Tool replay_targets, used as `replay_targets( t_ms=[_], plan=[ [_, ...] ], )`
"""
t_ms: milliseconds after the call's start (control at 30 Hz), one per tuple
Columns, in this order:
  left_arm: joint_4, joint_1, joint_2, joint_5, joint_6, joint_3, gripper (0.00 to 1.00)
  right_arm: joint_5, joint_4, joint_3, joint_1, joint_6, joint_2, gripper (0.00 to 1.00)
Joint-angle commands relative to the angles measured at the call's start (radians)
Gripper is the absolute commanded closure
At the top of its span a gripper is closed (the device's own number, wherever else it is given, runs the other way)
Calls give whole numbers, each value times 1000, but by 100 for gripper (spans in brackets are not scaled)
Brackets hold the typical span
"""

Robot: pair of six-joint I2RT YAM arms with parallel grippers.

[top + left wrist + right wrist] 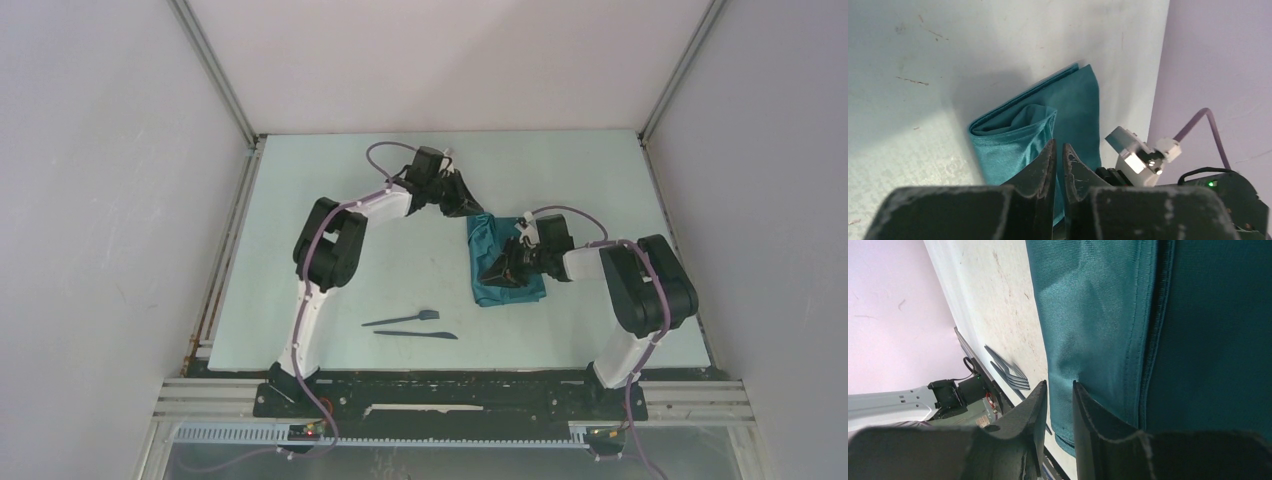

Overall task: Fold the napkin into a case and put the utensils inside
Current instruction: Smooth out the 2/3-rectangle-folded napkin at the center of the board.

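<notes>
The napkin [508, 262] lies as a folded dark teal rectangle right of the table's middle. In the left wrist view [1068, 105] its top layer bulges up at the folded end. My left gripper [463, 204] hovers at the napkin's far left corner, its jaws [1058, 146] almost touching with nothing seen between them. My right gripper [497, 268] is over the napkin's left edge near the front corner. Its jaws [1059, 385] stand a narrow gap apart, with the cloth edge [1088, 330] showing beyond the gap. The two utensils, a fork [402, 320] and a knife [416, 334], lie on the table front left of the napkin.
The pale table [278, 252] is bounded by grey walls and a metal rail [450, 400] at the near edge. The fork's tines [1009, 374] show past my right gripper's fingers. The right arm's wrist [1143, 155] is close beside my left gripper.
</notes>
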Motion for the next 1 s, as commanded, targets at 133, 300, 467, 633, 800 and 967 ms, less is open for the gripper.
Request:
replay_targets(
  t_ms=[133,300,467,633,800,967],
  plan=[
    [53,-5,76,-1,-21,43,89,-17,25,-4,-15,5,-24,68],
    [82,-10,149,22,-66,94,90,-23,44,-4,-16,19,-27,67],
    [95,-40,167,56,-79,140,86,-7,37,14,-34,39,-52,65],
    [95,-45,54,56,-43,67,72,16,13,65,-86,67,-56,61],
    [33,-22,-116,-25,43,-56,59,15,-49,158,-146,36,-35,57],
    [15,-17,-213,-69,77,-152,47,49,-150,285,-177,-40,31,47]
  ],
)
